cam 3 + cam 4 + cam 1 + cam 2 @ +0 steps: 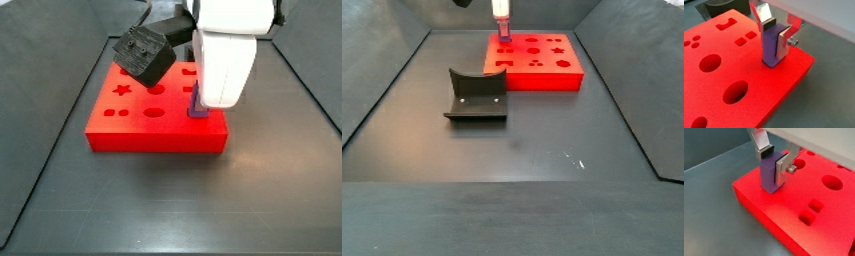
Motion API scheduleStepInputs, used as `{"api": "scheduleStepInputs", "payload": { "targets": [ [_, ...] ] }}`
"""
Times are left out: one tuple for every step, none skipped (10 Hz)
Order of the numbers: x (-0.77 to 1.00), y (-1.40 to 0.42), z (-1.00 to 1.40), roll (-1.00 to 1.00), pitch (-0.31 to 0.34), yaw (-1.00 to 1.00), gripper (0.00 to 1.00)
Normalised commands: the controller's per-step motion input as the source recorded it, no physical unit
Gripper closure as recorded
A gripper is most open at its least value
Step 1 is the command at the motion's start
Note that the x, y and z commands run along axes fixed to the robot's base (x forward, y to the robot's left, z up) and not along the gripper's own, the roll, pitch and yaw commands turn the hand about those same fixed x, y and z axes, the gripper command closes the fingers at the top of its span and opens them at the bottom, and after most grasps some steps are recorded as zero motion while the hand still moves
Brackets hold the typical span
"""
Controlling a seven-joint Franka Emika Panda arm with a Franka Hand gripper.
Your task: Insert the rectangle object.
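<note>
Fingers (776,34) grip the rectangle object (771,47) — upright on the red block (724,55).

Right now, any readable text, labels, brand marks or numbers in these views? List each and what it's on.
None readable in any view.
red block: only cut-out shapes (star, circles, squares), no lettering.
rectangle object: plain purple, no marking; it stands upright between the fingers of the gripper at the block's corner.
dark curved holder: no label, only two pale dots, possibly screws.
Arm housing: plain white, no visible logo.
</note>
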Motion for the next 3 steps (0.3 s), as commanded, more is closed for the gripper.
{"api": "scheduleStepInputs", "payload": {
  "targets": [
    [0.06, 0.0, -0.65, 0.01, -0.091, -0.07, 1.0],
    [0.0, 0.0, -0.46, 0.05, -0.011, -0.07, 1.0],
    [0.0, 0.0, 0.0, 0.0, 0.0, 0.0, 1.0]
  ]
}}
